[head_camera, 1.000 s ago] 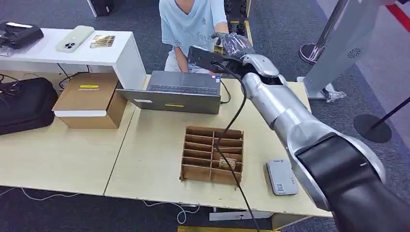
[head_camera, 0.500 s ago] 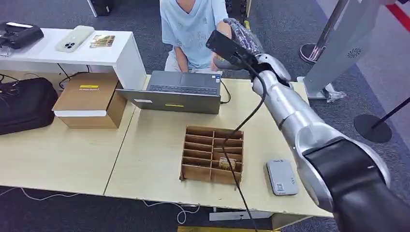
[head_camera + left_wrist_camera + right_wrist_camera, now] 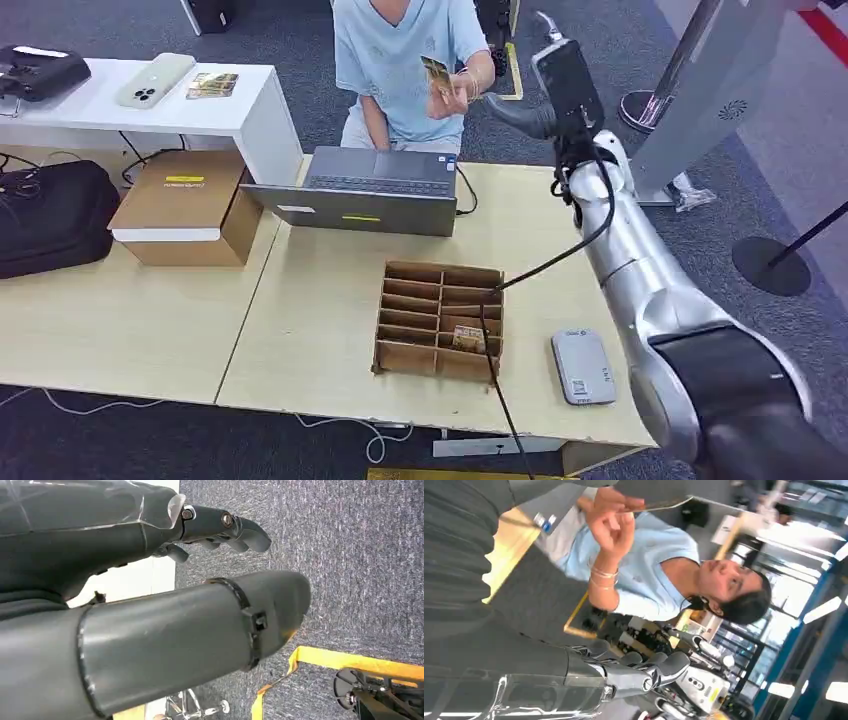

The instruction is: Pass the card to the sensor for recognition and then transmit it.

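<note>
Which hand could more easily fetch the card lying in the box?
Probably the right hand: empty, its arm stretched across the table beside the box holding the card. The left hand hangs over carpet.

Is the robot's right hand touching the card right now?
Apart. The head view shows the card in the person's hand, with open space before the right hand.

Several cards [image 3: 435, 72], one sensor [image 3: 582, 367], one laptop [image 3: 375, 189], one divided cardboard tray [image 3: 438, 320], one cardboard box [image 3: 185, 207] and one person [image 3: 400, 50] are counted.
</note>
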Robot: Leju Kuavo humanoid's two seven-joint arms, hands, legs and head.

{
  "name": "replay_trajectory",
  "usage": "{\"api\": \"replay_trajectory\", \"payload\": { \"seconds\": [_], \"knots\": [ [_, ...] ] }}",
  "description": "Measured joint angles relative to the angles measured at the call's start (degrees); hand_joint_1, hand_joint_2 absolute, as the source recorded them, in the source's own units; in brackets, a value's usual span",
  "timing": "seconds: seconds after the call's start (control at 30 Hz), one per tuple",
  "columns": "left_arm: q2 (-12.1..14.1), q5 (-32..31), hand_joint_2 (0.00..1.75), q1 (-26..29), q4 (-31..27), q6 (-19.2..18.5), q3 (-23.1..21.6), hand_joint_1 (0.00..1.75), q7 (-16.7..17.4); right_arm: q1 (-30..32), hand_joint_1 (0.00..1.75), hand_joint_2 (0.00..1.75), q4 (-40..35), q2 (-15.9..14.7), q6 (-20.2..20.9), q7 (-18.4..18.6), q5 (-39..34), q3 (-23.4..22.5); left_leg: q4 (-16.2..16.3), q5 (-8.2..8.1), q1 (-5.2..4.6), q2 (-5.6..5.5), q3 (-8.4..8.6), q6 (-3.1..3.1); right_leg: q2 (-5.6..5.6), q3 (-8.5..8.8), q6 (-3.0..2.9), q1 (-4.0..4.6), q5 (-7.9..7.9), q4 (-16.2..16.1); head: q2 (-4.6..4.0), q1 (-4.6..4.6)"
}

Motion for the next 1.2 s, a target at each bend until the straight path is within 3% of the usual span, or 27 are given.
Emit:
{"api": "replay_trajectory", "payload": {
  "seconds": [0.27,0.6,0.87,1.0,1.2],
  "knots": [
    [0.07,0.85,0.0,0.19,0.0,0.0,0.35,0.0,0.02,18.78,0.0,1.75,-20.85,-2.43,0.37,-1.4,-10.5,-3.12,-0.01,-0.02,0.0,-0.02,-0.03,0.01,-0.02,-0.03,0.02,0.0,-0.02,-0.03,0.0,0.0],
    [0.07,0.68,0.0,0.32,0.0,0.17,0.55,0.0,0.02,36.56,0.0,1.75,-44.24,-4.57,0.65,-2.03,-13.3,-6.27,-0.03,-0.06,0.0,0.0,-0.03,0.02,-0.01,-0.04,0.01,0.0,-0.03,-0.03,0.0,0.0],
    [-0.04,1.05,0.0,0.43,0.0,0.39,0.77,0.0,0.02,48.51,0.0,1.75,-57.63,-5.25,0.44,-1.96,-5.27,-7.93,-0.03,-0.09,-0.01,-0.01,-0.05,0.02,-0.03,-0.05,0.02,-0.01,-0.05,-0.05,0.0,-0.02],
    [-0.18,1.16,0.0,0.47,0.0,0.39,1.11,0.0,0.02,54.67,0.0,1.75,-63.26,-5.46,0.05,-0.96,2.77,-8.35,-0.05,-0.1,-0.01,-0.01,-0.06,0.02,-0.03,-0.04,0.01,0.0,-0.08,-0.06,0.0,-0.02],
    [-0.22,1.33,0.0,0.48,0.0,0.37,1.71,0.0,0.02,63.01,0.0,1.75,-68.64,-5.9,-5.78,-0.39,16.33,-6.9,-0.07,-0.13,0.0,0.01,-0.06,-0.02,-0.02,-0.05,0.01,0.0,-0.09,-0.07,0.0,-0.02]
  ]
}}
